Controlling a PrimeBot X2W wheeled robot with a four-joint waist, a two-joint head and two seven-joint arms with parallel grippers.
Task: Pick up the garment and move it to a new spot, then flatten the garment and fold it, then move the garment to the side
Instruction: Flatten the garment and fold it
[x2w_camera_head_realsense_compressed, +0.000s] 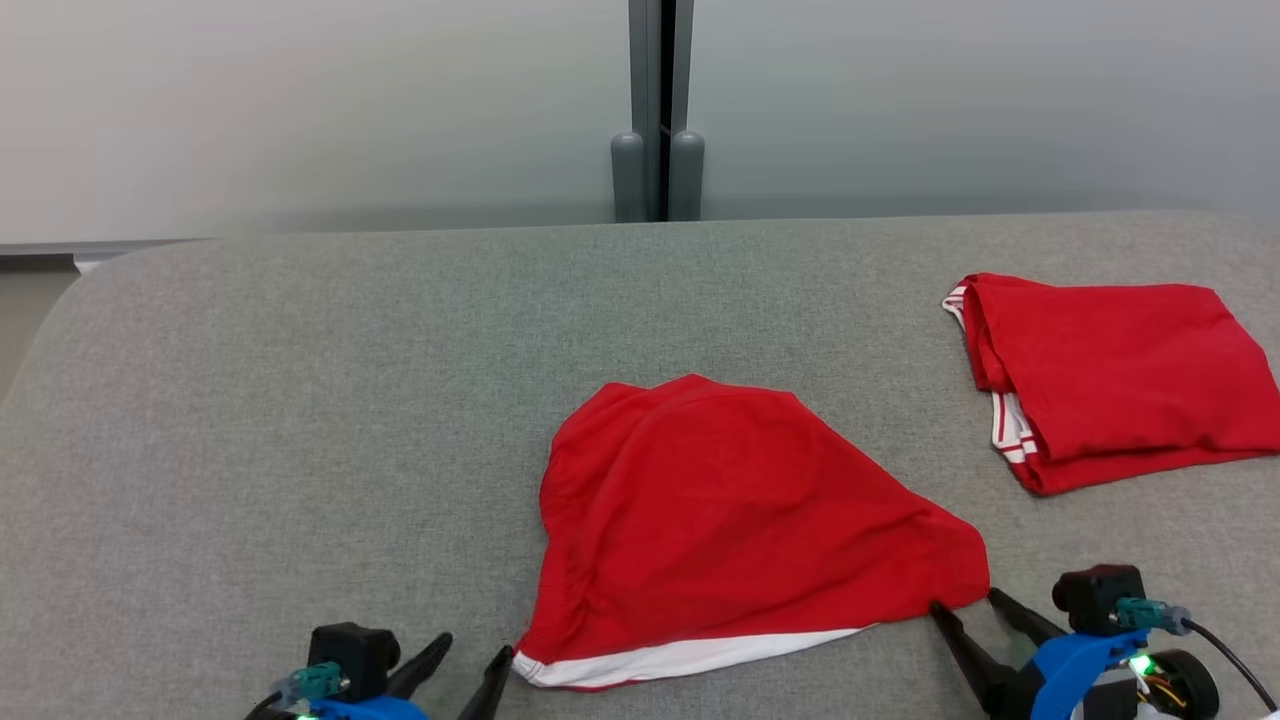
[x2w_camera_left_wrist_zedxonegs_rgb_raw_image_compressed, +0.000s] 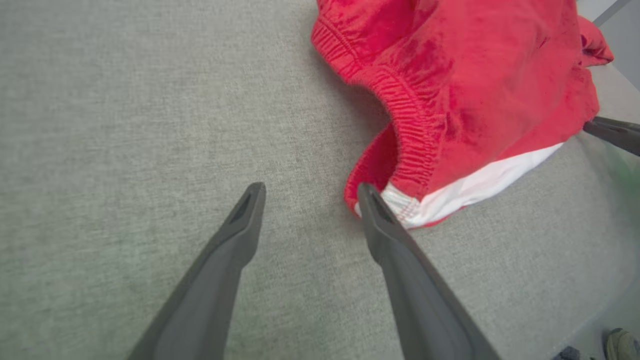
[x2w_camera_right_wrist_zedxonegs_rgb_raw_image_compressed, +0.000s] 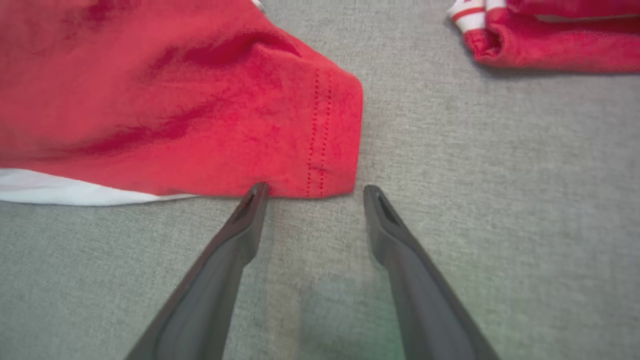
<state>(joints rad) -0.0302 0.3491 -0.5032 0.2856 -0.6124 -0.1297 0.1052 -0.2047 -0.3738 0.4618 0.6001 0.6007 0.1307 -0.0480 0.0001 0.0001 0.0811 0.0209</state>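
A red garment (x2w_camera_head_realsense_compressed: 720, 520) with a white strip along its near edge lies rumpled in the middle of the grey surface (x2w_camera_head_realsense_compressed: 300, 420). My left gripper (x2w_camera_head_realsense_compressed: 475, 648) stands open at the garment's near left corner; in the left wrist view (x2w_camera_left_wrist_zedxonegs_rgb_raw_image_compressed: 310, 189) one fingertip (x2w_camera_left_wrist_zedxonegs_rgb_raw_image_compressed: 370, 195) touches the white hem beside the elastic band (x2w_camera_left_wrist_zedxonegs_rgb_raw_image_compressed: 400, 130). My right gripper (x2w_camera_head_realsense_compressed: 965, 603) is open at the near right corner, its tips just short of the stitched red hem (x2w_camera_right_wrist_zedxonegs_rgb_raw_image_compressed: 320, 150) in the right wrist view (x2w_camera_right_wrist_zedxonegs_rgb_raw_image_compressed: 312, 189). Nothing sits between either pair of fingers.
A second red garment (x2w_camera_head_realsense_compressed: 1110, 375) with white stripes lies folded at the right edge of the surface, also in the right wrist view (x2w_camera_right_wrist_zedxonegs_rgb_raw_image_compressed: 550, 40). A pale wall with a grey post (x2w_camera_head_realsense_compressed: 657, 150) stands behind. Open grey surface spreads to the left.
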